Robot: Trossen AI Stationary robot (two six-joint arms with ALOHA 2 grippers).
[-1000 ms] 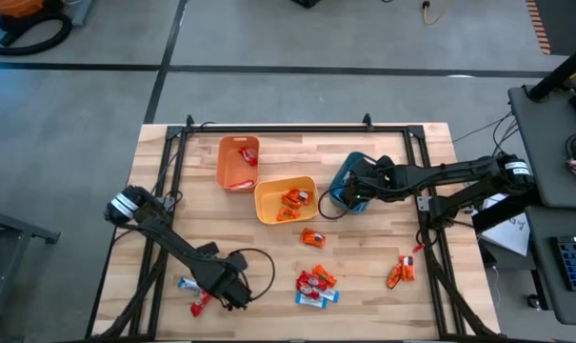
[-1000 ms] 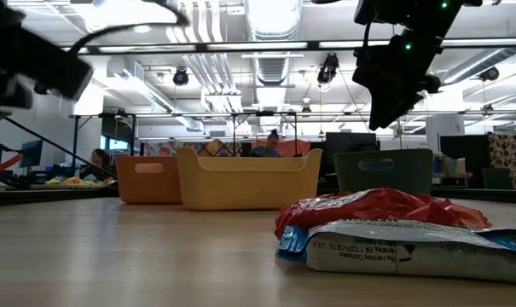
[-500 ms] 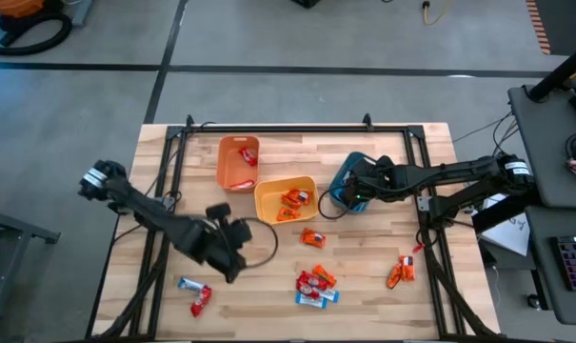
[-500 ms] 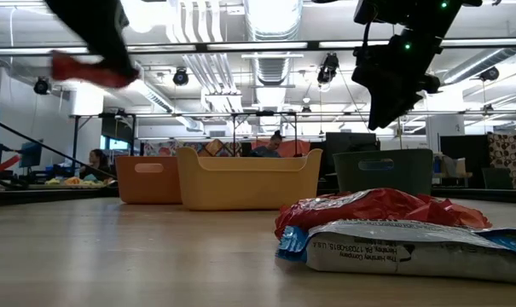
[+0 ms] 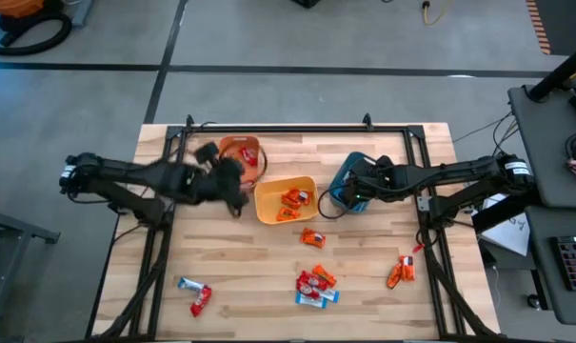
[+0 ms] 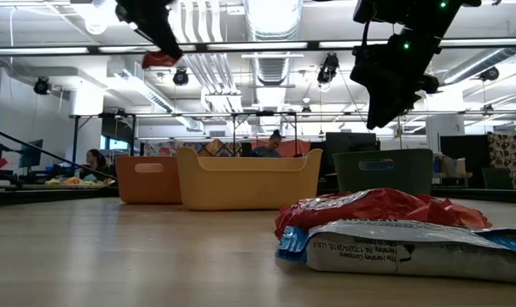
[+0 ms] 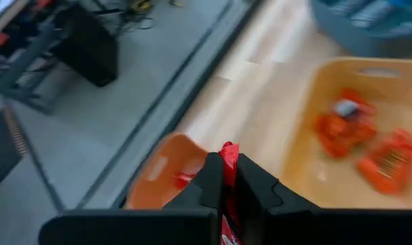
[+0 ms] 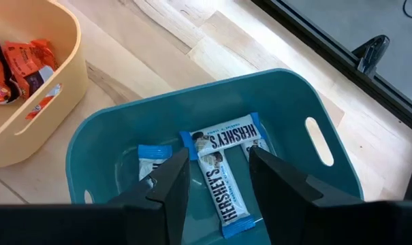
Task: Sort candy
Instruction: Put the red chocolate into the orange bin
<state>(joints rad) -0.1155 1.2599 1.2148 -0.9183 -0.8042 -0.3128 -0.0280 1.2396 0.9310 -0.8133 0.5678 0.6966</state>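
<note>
My left gripper (image 5: 232, 181) hangs in the air at the near edge of the orange bin (image 5: 236, 162), shut on a red-wrapped candy (image 7: 227, 160). The low view shows that candy (image 6: 159, 60) high above the table. My right gripper (image 8: 223, 173) stands open over the teal bin (image 8: 212, 143), where blue-and-white bars (image 8: 226, 146) lie on the floor. The yellow bin (image 5: 286, 200) holds orange packets. More candy lies loose on the wood: a red and a blue-and-white piece (image 5: 194, 295) near left, a mixed heap (image 5: 316, 286) and orange packets (image 5: 312, 238). My left gripper pinches the red candy between its two fingers. One end of the wrapper (image 7: 228, 150) sticks out past the fingertips. The candy is lifted clear of the table and of the bins.
The three bins stand in a row across the table's far half. Orange packets (image 5: 400, 272) lie near the right edge. A black frame (image 5: 268, 129) runs round the table's far and side edges. Bare wood lies between the bins and the loose candy.
My left gripper has risen from the table's near left, carrying the red candy. It has swung toward the far edge to the orange bin and tipped up from pointing steeply down. It has stayed shut. One red and one blue-and-white piece stay behind.
</note>
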